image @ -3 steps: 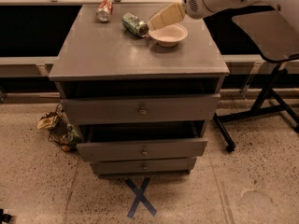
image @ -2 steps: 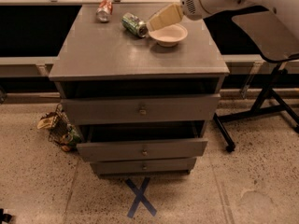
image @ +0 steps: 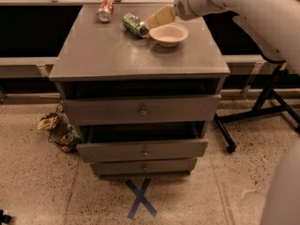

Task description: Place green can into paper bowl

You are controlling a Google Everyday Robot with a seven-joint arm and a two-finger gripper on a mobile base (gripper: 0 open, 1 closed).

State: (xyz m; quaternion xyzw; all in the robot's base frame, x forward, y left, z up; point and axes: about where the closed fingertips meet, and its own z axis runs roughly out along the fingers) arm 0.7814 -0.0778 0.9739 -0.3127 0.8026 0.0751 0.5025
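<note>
The hand (image: 151, 23) hangs well above the back of the worktop (image: 117, 55). It tilts down, with its tip aimed at the green can (image: 135, 25). The tip is still well above the can and not touching it. I cannot tell if the hand is open or closed, and it does not look like it has the can yet.

The green can lies on its side below and past the tip of the hand. It lies flat, so the hand has to come in low to get around it.

The paper bowl (image: 168, 34) sits below the hand, on the near side of it. It is close to the can but not touching it. I think that helps: once the can is lifted, it only needs a short trip into the bowl.

A red and white can (image: 105, 11) also lies on its side, well past the green can. The hand should leave it alone.
</note>
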